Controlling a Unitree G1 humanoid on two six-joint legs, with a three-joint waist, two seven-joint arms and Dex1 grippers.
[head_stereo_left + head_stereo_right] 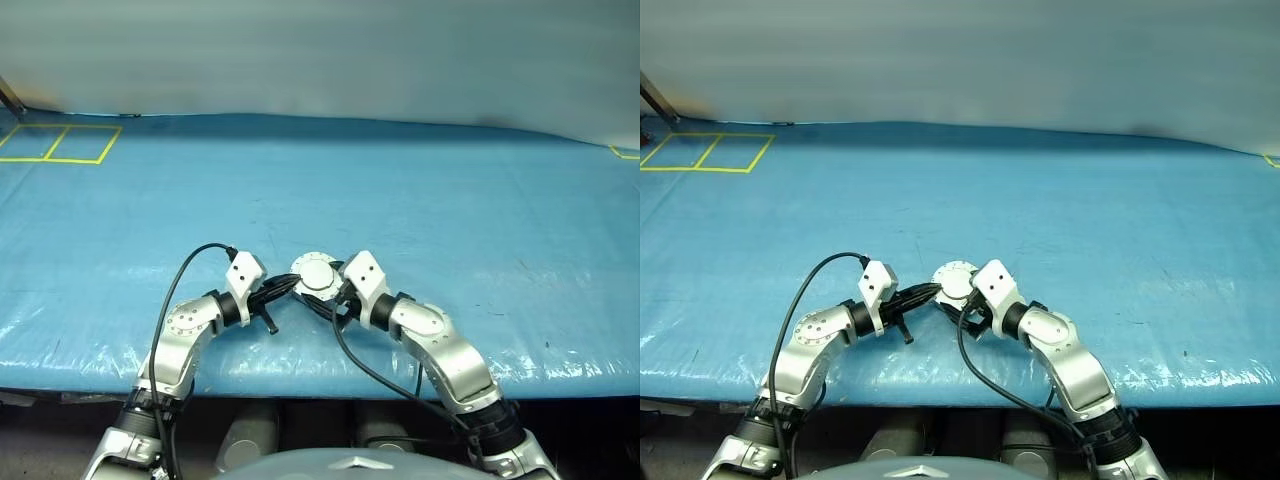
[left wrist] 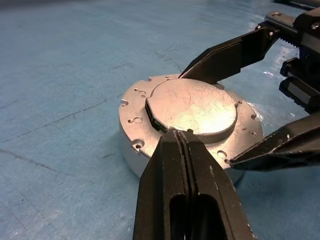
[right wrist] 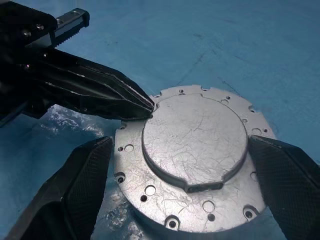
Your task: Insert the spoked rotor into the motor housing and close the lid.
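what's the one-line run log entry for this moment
lid: closed on motor housing | left gripper: shut, tips at lid edge | right gripper: open, straddling housing

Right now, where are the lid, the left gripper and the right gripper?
lid (image 3: 192, 145): right wrist view, raised silver centre.
left gripper (image 2: 184, 145): left wrist view, shut fingertips at the lid's edge.
right gripper (image 3: 185, 187): right wrist view, midway between open fingers flanking the lid.

Head stereo pair: we look forward and down from above our arms across the blue table (image 1: 400, 190), far edge and backdrop in frame. Both eyes share nearly the same scene, slightly offset. Wrist cams sit close in, looking along their own fingers from opposite sides at the lid (image 2: 192, 105); we see each arm's fingers in the other's view.
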